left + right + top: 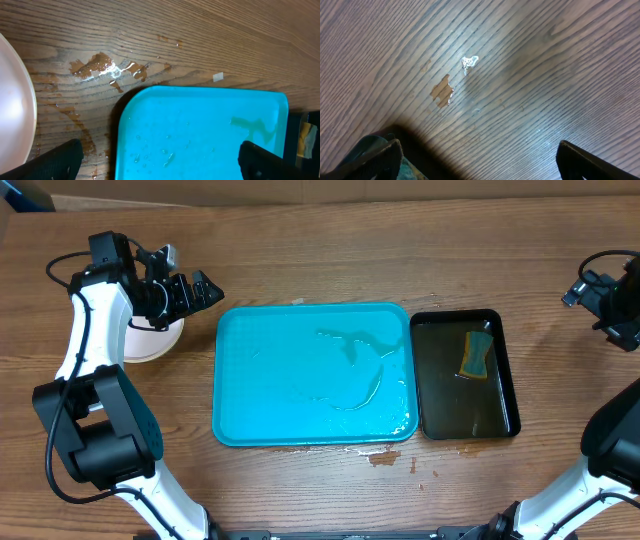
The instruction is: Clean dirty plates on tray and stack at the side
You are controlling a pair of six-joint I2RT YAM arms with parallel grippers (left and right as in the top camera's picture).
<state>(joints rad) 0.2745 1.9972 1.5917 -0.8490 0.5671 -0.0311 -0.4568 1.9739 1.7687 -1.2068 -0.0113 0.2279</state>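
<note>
The turquoise tray (314, 374) lies in the middle of the table, wet and with no plates on it; it also shows in the left wrist view (200, 135). A white stack of plates (150, 340) sits left of the tray, partly under my left arm; its rim shows in the left wrist view (15, 110). No lime-green rim shows. My left gripper (195, 292) is open and empty, above the table between the stack and the tray's far left corner. My right gripper (612, 305) is open and empty at the far right edge.
A narrow black tray (464, 375) stands right of the turquoise tray and holds a yellow-and-green sponge (476, 355). Brown wet smears lie on the wood near the tray's far left corner (107, 67), below its front edge (385, 457), and under the right gripper (442, 91).
</note>
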